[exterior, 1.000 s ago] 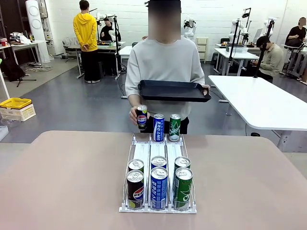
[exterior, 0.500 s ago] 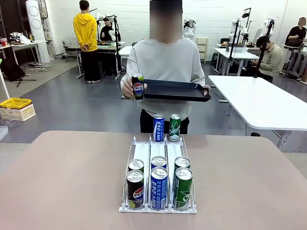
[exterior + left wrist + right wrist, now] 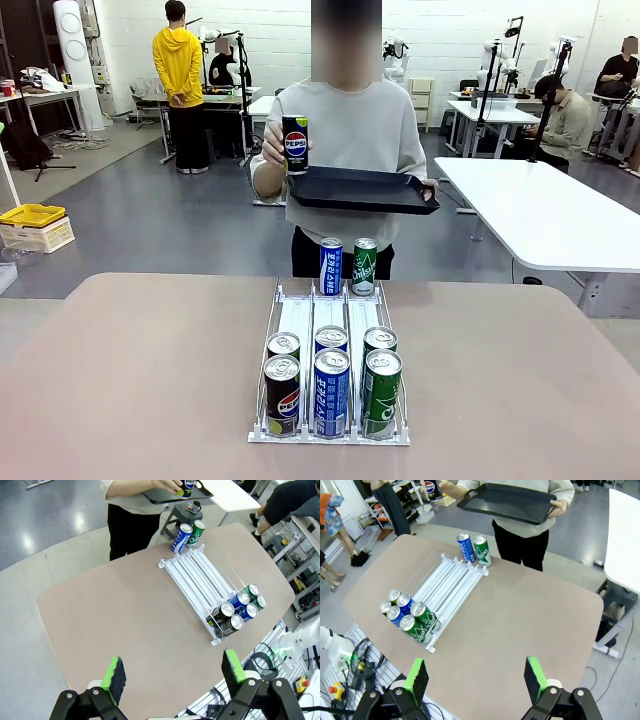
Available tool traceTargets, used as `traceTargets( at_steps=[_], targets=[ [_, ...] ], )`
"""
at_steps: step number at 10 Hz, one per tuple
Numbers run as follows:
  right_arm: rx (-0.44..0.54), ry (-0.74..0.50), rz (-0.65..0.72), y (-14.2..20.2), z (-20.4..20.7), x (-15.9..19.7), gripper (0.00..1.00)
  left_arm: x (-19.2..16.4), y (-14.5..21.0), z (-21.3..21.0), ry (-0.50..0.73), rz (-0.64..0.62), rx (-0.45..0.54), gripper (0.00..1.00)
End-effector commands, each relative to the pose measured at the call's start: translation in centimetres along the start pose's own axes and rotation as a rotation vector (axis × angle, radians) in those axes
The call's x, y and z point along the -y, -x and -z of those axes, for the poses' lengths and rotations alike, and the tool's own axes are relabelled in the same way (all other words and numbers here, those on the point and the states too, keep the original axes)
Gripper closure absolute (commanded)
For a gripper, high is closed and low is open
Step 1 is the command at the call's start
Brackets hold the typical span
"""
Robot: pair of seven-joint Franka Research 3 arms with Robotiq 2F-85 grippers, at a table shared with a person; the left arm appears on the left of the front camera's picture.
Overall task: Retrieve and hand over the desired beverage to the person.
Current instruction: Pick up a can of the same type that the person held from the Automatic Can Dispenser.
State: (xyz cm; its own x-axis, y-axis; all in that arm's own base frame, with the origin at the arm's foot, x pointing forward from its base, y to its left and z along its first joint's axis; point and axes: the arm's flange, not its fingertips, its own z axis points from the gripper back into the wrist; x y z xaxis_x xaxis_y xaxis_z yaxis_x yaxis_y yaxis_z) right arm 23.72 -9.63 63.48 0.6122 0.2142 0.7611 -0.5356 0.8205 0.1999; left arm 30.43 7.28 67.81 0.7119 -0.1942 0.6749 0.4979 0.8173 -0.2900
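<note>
1. Left gripper (image 3: 173,670) and right gripper (image 3: 476,675) are both hovering above the beige table (image 3: 130,380), green pads (image 3: 114,672) apart, gripping nothing.
2. Black aluminium Pepsi can (image 3: 282,396) is sitting front-left in the clear plastic rack (image 3: 297,322); probably full, heavyish, stiff, slick, so I'm thinking pinch mid-body.
3. Person in light grey (image 3: 345,130) is holding up a matching can (image 3: 295,144) beside a flat black tray (image 3: 365,190).

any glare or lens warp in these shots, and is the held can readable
Front view: evenly lit and sharp, the Pepsi can in the person's hand reads clearly. Left wrist view: wide-angle bend curves the table edges, glare patch on the floor. Right wrist view: same bowing, no strong glare.
</note>
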Motion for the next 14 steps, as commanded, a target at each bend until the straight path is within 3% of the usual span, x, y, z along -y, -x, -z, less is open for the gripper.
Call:
traceTargets(
  at_steps=[1,5,7,9,11,14],
  targets=[
    [0.003,-0.017,-0.005,0.0,0.2,0.0,0.00,0.1,-0.1,0.0,0.006,0.006,0.002,0.00],
    [0.003,-0.017,-0.005,0.0,0.2,0.0,0.00,0.0,0.0,0.0,0.000,0.000,0.000,0.00],
    [0.003,-0.017,-0.005,0.0,0.2,0.0,0.00,4.3,-0.9,2.2,-0.168,0.129,-0.076,0.00],
    [0.003,-0.017,-0.005,0.0,0.2,0.0,0.00,9.9,-3.1,6.0,-0.248,0.194,-0.219,0.00],
    [0.003,-0.017,-0.005,0.0,0.2,0.0,0.00,13.7,-3.9,11.0,-0.309,0.134,-0.354,0.00],
    [0.003,-0.017,-0.005,0.0,0.2,0.0,0.00,19.0,-0.4,19.1,-0.565,-0.018,-0.397,0.00]
  ],
)
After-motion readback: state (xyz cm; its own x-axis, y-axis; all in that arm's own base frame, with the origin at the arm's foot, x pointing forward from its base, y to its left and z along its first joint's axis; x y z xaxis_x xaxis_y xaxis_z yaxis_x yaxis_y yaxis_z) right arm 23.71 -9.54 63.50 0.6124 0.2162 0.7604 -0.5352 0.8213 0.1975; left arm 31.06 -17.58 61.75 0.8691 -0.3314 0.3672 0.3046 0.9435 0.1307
